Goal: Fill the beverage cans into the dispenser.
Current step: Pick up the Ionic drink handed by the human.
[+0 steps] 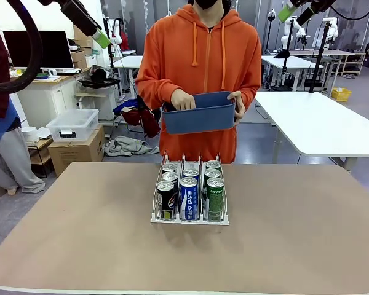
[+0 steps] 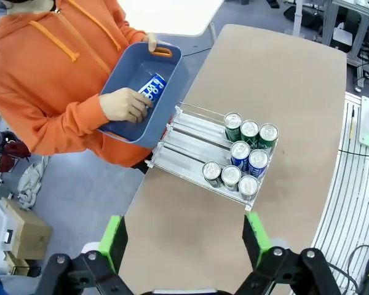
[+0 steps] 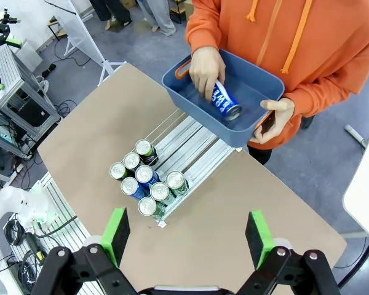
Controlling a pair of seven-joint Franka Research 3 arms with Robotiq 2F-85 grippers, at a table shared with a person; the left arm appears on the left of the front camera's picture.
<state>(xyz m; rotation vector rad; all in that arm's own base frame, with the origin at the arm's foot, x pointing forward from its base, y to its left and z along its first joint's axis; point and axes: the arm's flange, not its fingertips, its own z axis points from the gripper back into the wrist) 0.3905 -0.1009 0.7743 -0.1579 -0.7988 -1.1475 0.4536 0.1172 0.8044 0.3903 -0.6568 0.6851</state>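
Blue-and-white can (image 3: 225,102) lies loose in the blue tub (image 1: 197,118), which the person holds over the far edge of the table (image 1: 74,239). One of the person's hands (image 3: 205,69) is closed over that can inside the tub, and the other hand (image 3: 280,114) grips the tub's rim. The dispenser (image 1: 189,221) stands at mid-table with eight beverage cans (image 2: 240,149) upright at its near, low-lipped end: three black in the left lane, two blue-and-white in the middle, three green on the right. The far stretches of all three lanes are bare. The left gripper (image 2: 184,239) and the right gripper (image 3: 187,232) hang high above the table, jaws spread wide, nothing between them. Judged step: loading is part done, and the can in the tub is the one in hand. The next move calls for that can to be lifted clear of the tub and set upright into the far end of a lane, most likely the middle one, which is one short.
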